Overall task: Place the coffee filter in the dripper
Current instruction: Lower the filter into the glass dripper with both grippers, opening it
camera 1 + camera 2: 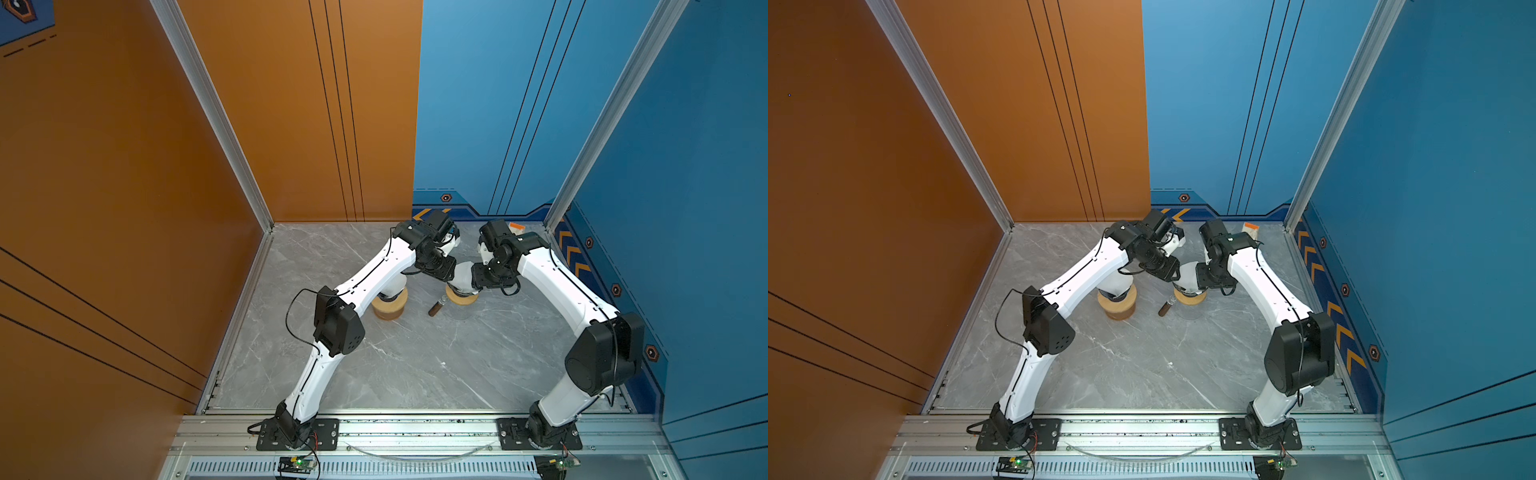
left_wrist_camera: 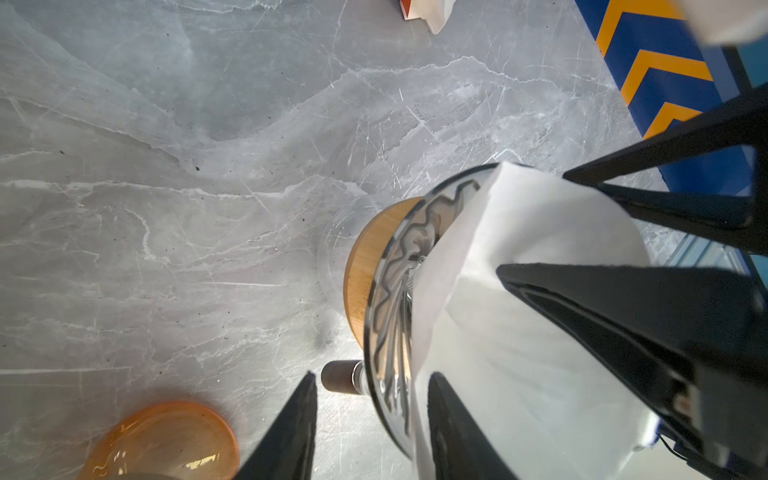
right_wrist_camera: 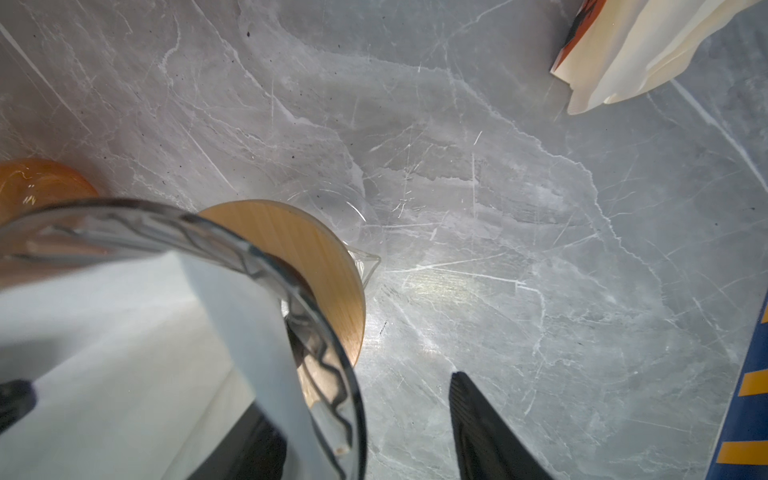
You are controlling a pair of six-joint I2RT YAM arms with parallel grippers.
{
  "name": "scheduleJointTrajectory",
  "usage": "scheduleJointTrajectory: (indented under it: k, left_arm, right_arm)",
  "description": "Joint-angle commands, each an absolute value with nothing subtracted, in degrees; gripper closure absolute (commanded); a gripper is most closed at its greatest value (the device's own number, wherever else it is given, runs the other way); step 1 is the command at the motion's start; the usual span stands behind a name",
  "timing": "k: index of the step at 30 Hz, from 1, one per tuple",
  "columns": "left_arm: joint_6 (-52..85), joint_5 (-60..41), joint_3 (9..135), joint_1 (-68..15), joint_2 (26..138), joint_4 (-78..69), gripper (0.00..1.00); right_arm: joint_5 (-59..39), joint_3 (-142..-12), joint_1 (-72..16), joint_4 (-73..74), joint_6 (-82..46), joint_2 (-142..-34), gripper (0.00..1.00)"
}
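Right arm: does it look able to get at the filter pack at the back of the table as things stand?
Probably yes. The filter pack lies on bare marble near the right gripper, nothing between; but its open jaws straddle the dripper rim, so lift clear first.

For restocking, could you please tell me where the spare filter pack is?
In both top views, the spare filter pack lies near the table's far right corner, just behind the right arm.

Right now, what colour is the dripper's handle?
Dark brown handle, clearest in the left wrist view.
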State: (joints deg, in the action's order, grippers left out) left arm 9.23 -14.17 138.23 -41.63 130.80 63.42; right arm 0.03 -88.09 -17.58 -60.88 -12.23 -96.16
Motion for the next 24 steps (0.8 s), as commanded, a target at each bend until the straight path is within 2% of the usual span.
scheduleJointTrajectory:
  k: [1, 15, 24]
  left_arm:
    - [8.7, -15.6, 139.7, -41.1, 130.7, 63.8, 0.54]
    - [9.5, -16.4, 139.9, -41.1, 131.5, 63.7, 0.50]
    - [9.9, -15.9, 139.5, -41.2, 131.7, 63.8, 0.52]
  right_arm:
    - [-0.4, -87.2, -17.2, -60.0, -12.3, -97.5, 0.41]
    - [-2.4, -86.2, -16.3, -58.2, -12.3, -98.3, 0.41]
    - [-2.8, -87.5, -16.4, -58.1, -12.5, -94.7, 0.41]
